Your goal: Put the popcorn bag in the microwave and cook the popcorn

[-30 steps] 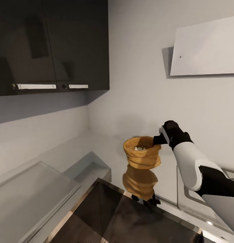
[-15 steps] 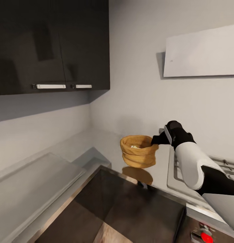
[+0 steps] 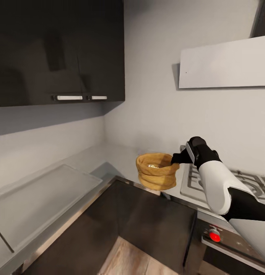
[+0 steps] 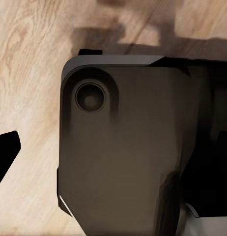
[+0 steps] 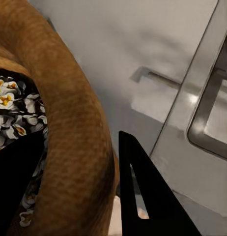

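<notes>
The mustard-yellow popcorn bag (image 3: 156,176) hangs in the air at the grey countertop's (image 3: 86,162) front edge, by the corner. My right gripper (image 3: 175,162) is shut on its rolled rim from the right side. In the right wrist view the rim (image 5: 69,123) runs between the two dark fingers (image 5: 143,196), one outside and one inside the bag, and white popped kernels (image 5: 10,105) lie inside. The left wrist view looks down at a dark part of my own base (image 4: 118,157) over wooden floor. The microwave is out of view.
A gas hob (image 3: 224,183) sits to the right of the bag, with a red knob (image 3: 215,236) on the front below it. A white hood (image 3: 224,63) hangs above. Dark wall cabinets (image 3: 59,49) fill the upper left. A flat grey panel (image 3: 40,198) lies on the left counter.
The whole view has shifted, bringing the hob and red knob into sight. The bag stays in my right gripper and has come off the worktop to its front edge.
</notes>
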### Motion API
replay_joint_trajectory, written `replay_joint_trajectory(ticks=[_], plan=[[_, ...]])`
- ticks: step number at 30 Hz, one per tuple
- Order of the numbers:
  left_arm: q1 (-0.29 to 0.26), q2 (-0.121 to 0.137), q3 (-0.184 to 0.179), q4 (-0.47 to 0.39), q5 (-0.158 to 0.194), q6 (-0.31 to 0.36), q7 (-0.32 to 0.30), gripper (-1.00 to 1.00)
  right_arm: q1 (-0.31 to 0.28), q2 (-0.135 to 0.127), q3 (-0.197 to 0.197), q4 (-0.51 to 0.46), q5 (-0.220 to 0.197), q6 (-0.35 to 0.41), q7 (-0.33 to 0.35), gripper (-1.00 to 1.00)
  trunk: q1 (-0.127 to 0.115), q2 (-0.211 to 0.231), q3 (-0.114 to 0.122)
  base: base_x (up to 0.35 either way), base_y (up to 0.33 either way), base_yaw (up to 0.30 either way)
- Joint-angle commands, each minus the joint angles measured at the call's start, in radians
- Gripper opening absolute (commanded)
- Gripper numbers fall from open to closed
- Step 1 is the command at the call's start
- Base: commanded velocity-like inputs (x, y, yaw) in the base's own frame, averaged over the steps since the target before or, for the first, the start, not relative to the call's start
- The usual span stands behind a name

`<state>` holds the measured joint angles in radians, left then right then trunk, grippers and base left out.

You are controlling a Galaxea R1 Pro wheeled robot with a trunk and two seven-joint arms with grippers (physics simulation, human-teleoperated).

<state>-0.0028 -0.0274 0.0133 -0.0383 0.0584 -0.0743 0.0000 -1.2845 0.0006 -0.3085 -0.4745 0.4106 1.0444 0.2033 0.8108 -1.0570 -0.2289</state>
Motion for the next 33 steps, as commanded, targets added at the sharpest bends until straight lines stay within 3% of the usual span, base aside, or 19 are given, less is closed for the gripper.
replay_joint_trajectory(ticks=[1,6,33], plan=[[0.000,0.000,0.001,0.000,0.006,-0.002,0.000,1.00,-0.001,0.001,-0.006,-0.001,0.010,0.003,0.009,-1.00,0.000,-0.001,-0.001,-0.346,0.000,0.000],[0.000,0.001,0.001,0.000,0.006,-0.002,0.000,1.00,-0.001,0.001,-0.005,-0.001,0.013,0.003,0.046,-1.00,0.000,-0.001,-0.001,-0.346,0.000,0.000],[0.000,0.000,-0.001,0.000,0.005,-0.001,0.000,1.00,0.005,0.003,-0.011,0.050,0.010,0.003,0.045,-1.00,0.000,-0.001,-0.001,-0.346,0.000,0.000]])
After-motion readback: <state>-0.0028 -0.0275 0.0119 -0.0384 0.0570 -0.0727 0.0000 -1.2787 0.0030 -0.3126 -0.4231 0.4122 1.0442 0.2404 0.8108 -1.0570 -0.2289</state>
